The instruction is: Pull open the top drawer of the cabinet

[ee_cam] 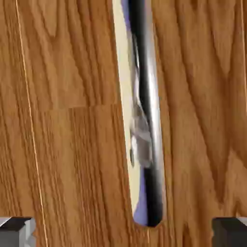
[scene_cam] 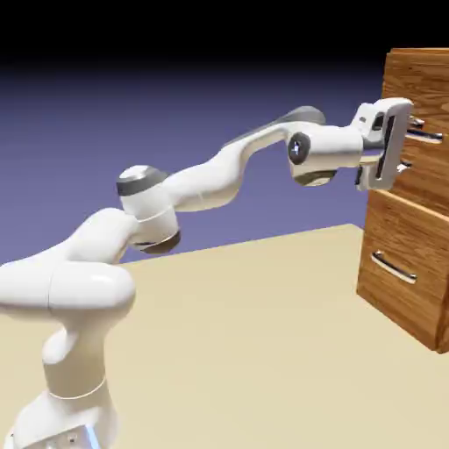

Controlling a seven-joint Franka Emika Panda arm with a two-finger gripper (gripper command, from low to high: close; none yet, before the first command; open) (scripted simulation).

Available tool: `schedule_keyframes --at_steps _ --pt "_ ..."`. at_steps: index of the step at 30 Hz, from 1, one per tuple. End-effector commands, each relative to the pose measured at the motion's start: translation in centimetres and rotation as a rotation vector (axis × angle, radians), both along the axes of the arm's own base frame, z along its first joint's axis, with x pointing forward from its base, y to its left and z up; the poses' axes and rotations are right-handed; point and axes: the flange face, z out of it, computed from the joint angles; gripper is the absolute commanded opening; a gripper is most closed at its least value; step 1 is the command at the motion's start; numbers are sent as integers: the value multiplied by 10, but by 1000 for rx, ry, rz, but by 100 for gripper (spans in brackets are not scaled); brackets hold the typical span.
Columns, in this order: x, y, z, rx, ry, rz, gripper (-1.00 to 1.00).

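Note:
The cabinet (scene_cam: 423, 77) stands at the exterior view's right, reddish-brown wood grain with two stacked drawer fronts. The top drawer (scene_cam: 431, 180) looks flush with the one below it. Its silver bar handle (scene_cam: 428, 136) lies between the two fingers of my gripper (scene_cam: 408, 145), which is open, one finger above the bar and one below. In the hand view the handle (ee_cam: 147, 120) runs up the frame as a shiny bar against the drawer's wood (ee_cam: 67, 120). The grey fingertips (ee_cam: 17, 231) sit wide apart at the bottom corners, clear of the bar.
The lower drawer (scene_cam: 399, 237) carries the same kind of silver handle (scene_cam: 392, 267), below my hand. The tan table (scene_cam: 263, 333) stretches from the robot's base to the cabinet's foot.

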Motion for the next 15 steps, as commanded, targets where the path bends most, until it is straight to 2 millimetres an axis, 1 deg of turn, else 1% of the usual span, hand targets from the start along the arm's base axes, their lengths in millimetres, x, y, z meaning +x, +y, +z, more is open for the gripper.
schedule_keyframes --at_steps 1,7,8,9,10,15 --pt "8 0 0 0 0 0 0" --pt "50 0 0 0 0 0 0" --pt "50 0 0 0 0 0 0" --pt "50 0 0 0 0 0 -100" --pt "50 0 0 0 0 0 -100" --pt "15 0 0 0 0 0 -100"
